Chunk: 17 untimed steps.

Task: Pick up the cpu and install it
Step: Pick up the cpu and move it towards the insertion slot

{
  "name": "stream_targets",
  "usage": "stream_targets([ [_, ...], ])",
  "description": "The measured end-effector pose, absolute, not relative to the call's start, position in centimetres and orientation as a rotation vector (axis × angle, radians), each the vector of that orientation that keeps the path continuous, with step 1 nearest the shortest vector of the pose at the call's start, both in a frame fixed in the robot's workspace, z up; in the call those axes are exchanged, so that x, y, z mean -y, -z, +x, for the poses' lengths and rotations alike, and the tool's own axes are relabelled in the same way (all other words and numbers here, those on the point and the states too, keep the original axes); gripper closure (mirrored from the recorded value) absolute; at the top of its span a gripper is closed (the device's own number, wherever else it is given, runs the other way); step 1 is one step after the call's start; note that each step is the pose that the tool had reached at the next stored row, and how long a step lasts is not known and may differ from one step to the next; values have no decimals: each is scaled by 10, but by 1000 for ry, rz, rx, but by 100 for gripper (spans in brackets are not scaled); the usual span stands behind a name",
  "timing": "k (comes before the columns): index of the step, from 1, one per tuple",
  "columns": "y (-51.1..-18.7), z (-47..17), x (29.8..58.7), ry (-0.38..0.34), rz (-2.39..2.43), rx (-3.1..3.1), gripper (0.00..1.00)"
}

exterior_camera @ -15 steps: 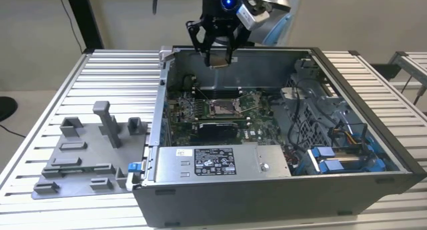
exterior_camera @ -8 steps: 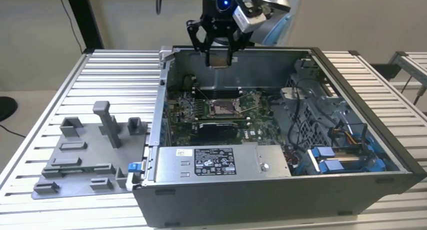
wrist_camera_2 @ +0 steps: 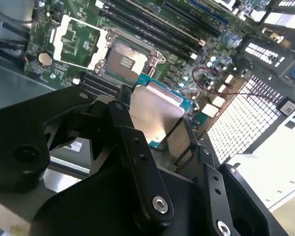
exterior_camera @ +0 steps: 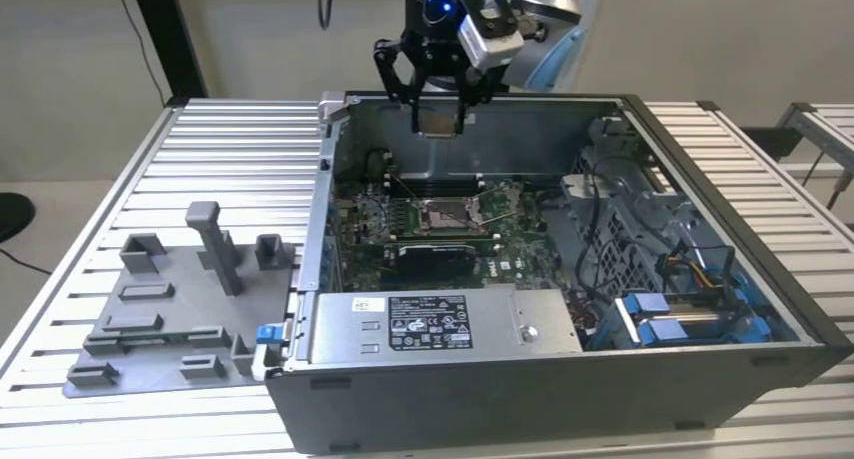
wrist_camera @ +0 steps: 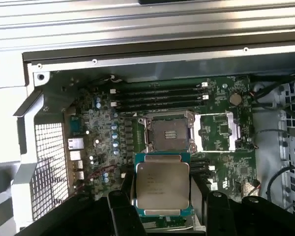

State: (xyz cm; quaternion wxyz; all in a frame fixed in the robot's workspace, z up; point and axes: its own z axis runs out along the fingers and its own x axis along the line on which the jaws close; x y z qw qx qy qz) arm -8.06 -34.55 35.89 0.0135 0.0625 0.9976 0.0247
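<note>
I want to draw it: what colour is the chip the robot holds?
The cpu has a silver-grey top and teal edge; first wrist view shows it best.

Exterior view: the arm is cut off by the top edge; the cpu is largely hidden between the fingers of the gripper clamping it. First wrist view: the fingers overlap the cpu's edges; the pins of the socket are too small to tell.

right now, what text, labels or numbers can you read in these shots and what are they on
white label on the silver box: print too small to read
cpu lid: faint engraved lines, unreadable
small sticker on the case wall: blurred
so no text can be quoted
</note>
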Motion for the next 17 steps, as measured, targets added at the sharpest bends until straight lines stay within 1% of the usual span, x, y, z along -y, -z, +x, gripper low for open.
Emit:
stream_targets([
  [17,-358,-81,346,-71,622,-3044,100],
])
